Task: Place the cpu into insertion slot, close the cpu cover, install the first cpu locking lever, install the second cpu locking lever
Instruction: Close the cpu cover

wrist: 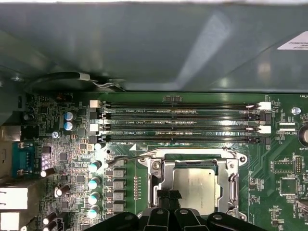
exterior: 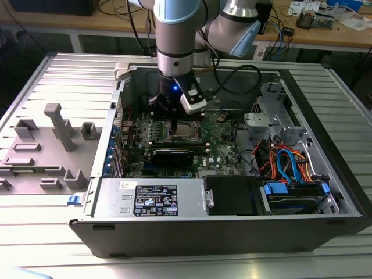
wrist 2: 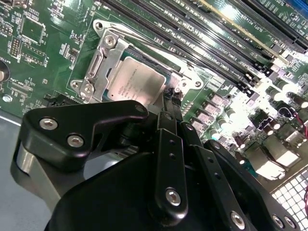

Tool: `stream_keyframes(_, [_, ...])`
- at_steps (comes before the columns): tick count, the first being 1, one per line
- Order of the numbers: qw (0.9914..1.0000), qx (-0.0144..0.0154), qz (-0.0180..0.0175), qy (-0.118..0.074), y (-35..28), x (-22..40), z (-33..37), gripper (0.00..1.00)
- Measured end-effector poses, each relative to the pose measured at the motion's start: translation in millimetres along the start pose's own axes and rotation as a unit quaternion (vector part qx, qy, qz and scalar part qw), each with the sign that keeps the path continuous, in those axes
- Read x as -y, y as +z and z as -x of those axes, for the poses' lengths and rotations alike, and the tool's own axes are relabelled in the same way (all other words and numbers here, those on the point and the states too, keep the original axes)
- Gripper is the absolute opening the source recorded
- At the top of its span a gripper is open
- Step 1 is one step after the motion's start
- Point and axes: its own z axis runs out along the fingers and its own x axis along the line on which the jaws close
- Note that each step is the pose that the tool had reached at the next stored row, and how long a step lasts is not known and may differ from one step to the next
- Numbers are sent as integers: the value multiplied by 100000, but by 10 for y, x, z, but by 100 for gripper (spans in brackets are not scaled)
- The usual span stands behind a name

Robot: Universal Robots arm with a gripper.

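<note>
Second wrist view shows the cpu (wrist 2: 134,83), a small flat square chip with a dull silver-grey metal top, lying level in the insertion slot (wrist: 192,165), the square dark-rimmed socket. The cpu cover (wrist 2: 103,60), a thin silvery-dark metal frame plate with a large square cut-out, lies flat around the chip, whose top shows through the opening.

The gripper (wrist 2: 171,96), black with jointed link fingers, comes down at one edge of the chip, its two fingers pressed together into a single narrow tip. Nothing can be made out between them. In the first wrist view that tip (wrist: 166,196) sits over the cover's side strip, just beside the chip, on the side toward a row of teal-capped cylindrical capacitors (wrist: 94,183). Whether it touches the frame cannot be told.

A thin bent wire lever (wrist: 130,158) juts out from the socket's corner over the green circuit board (wrist: 284,159). Four long narrow black memory slots (wrist: 183,122) run parallel along the socket's next side, toward the case wall.

In the exterior view the arm reaches straight down, and the chip (exterior: 187,131) shows just beside the gripper (exterior: 173,121), near the middle of the board. A long black rectangular card (exterior: 171,154) lies on the board's nearer side. The open grey metal computer case (exterior: 174,232) rests on a table of silver metal slats (exterior: 35,232).
</note>
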Motion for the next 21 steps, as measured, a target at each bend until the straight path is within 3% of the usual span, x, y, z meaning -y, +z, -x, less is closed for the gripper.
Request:
stream_keyframes(14, [99982, 409, 43, -1836, 62, -2, -36, 11])
stream_keyframes(21, [99958, 617, 57, -2833, 124, -3, -65, 11])
